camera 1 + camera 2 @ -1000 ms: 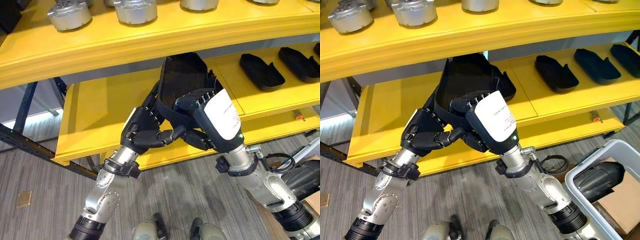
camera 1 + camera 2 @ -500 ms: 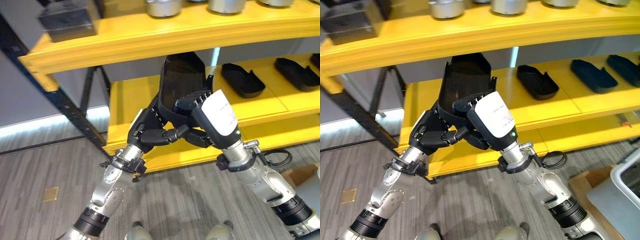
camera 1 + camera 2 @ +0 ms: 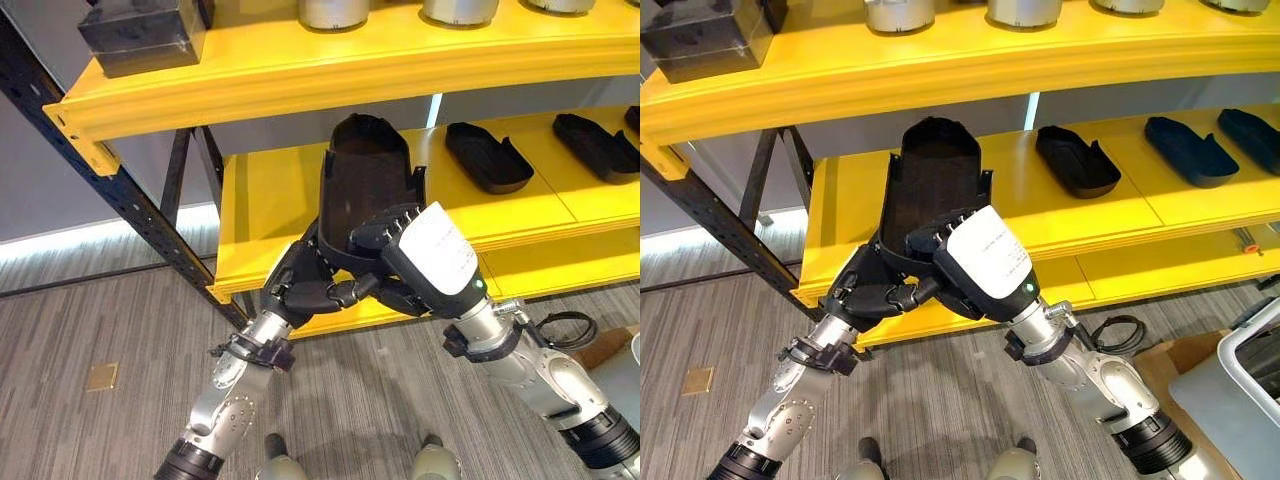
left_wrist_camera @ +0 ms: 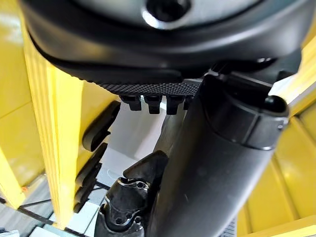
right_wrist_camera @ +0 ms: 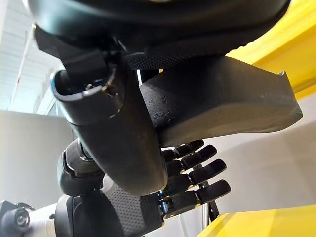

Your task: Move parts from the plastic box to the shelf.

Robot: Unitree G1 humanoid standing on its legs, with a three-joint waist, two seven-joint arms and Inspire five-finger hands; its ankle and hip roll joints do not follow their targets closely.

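Both hands hold the black tray-like part [image 3: 365,195] at its near end: left hand [image 3: 305,285] w/ fingers straight under it, right hand [image 3: 400,250] curled over the rim. Part tilts up toward the yellow shelf [image 3: 260,190]. Farther back, similar black parts [image 3: 487,157] lie on same shelf level.

You see a matte black tray part [image 3: 365,185] held above each dark robot hand [image 3: 310,285] (the right one [image 3: 405,255] wears a white cover), a bright yellow shelf [image 3: 270,195] beyond it, grey striped floor [image 3: 110,320] below.
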